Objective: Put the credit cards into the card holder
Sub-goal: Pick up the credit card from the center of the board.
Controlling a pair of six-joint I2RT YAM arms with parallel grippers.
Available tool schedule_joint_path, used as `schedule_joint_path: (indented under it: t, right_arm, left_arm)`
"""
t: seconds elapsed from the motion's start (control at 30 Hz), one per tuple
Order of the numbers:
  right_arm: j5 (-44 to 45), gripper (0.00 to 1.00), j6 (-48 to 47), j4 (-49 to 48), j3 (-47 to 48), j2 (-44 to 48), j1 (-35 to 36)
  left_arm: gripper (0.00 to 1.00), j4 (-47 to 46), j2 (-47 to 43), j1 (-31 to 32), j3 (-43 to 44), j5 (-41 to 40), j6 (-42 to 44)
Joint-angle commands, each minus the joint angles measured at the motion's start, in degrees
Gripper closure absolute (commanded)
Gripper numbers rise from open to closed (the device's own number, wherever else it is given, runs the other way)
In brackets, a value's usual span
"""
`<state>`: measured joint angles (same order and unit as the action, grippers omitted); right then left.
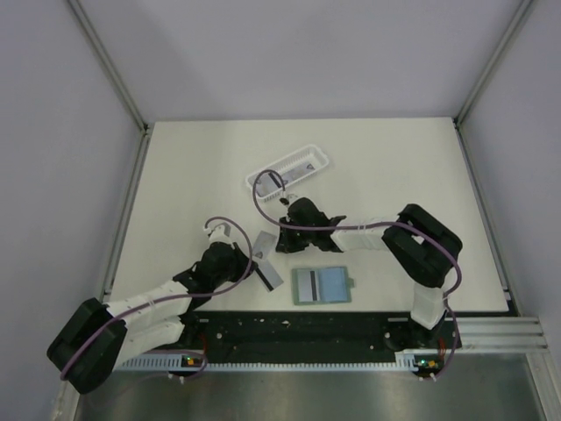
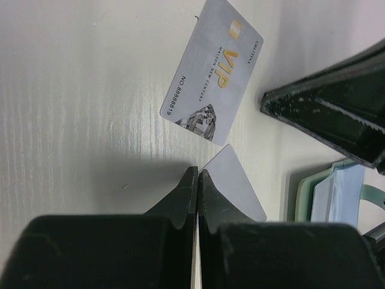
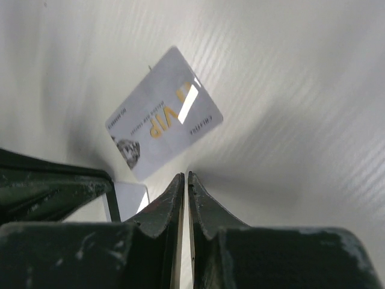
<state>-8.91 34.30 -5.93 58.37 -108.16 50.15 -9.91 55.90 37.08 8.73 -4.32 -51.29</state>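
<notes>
Card holder (image 1: 334, 286): sage-green, lying open and flat on the counter (image 1: 193, 175) at near centre, pale bluish inside facing up.

Striped card (image 1: 304, 285): light grey, black stripe up, lying on the holder's left half. Can't tell whether it is tucked in or only laid there.

VIP card (image 2: 212, 78): grey with gold lettering and a diamond picture. It lies flat and face up, askew, left of and beyond the holder.

Third card (image 2: 236, 183): grey face with a black stripe, tilted, pinched by one edge in the left tool (image 2: 197, 174), between the VIP card and the holder.
</notes>
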Motion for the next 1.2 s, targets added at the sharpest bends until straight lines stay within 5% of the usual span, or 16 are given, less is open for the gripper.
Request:
schedule_joint_path:
  t: [0.0,0.57,0.9,1.17]
  right_arm:
    - [-1.7,0.93,0.1,1.4,-6.6,5.1,1.8]
    - [-5.6,0.93,5.2,-5.1,-17.9,11.2,9.1]
    - [-3.8,0.92,8.0,-5.4,-20.8,15.0,12.2]
    - [-2.2,0.89,9.1,-4.4,-21.5,17.7,14.2]
  left_arm:
    - [1.0,1.8,1.7,0.0,-0.3,0.0,1.5]
    - [1.0,-2.7,2.4,2.1,-2.3,7.6,2.2]
    - [1.0,2.8,-1.2,12.8,-3.4,-0.1,-3.9]
    - [1.0,8.5,-10.5,14.1,-5.6,-2.4,-6.1]
